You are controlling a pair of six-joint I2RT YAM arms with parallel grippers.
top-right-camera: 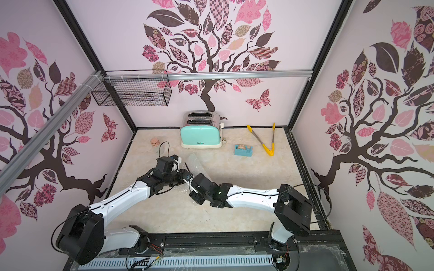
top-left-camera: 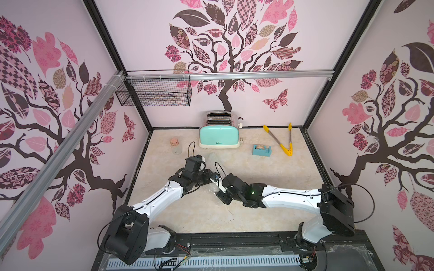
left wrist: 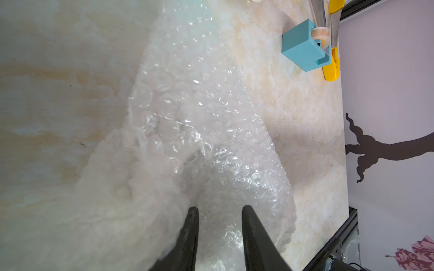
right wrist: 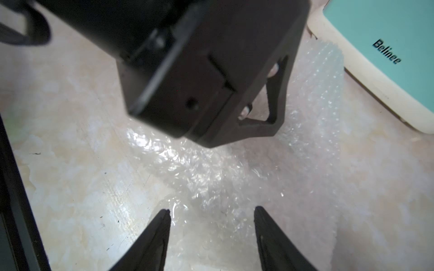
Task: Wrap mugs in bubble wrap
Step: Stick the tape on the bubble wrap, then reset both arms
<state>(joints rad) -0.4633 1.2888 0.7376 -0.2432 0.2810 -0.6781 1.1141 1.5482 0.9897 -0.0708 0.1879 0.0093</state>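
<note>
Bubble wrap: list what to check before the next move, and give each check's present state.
1. Left gripper open, bubble wrap showing between its fingers: ok.
2. Right gripper open above the wrap: ok.
3. Mug covered by the wrap: cannot tell; no mug shows in any view.
4. Grippers clear of each other: not ok, they crowd together over the wrap.
5. Tape dispenser and tongs apart from the wrap: ok.
</note>
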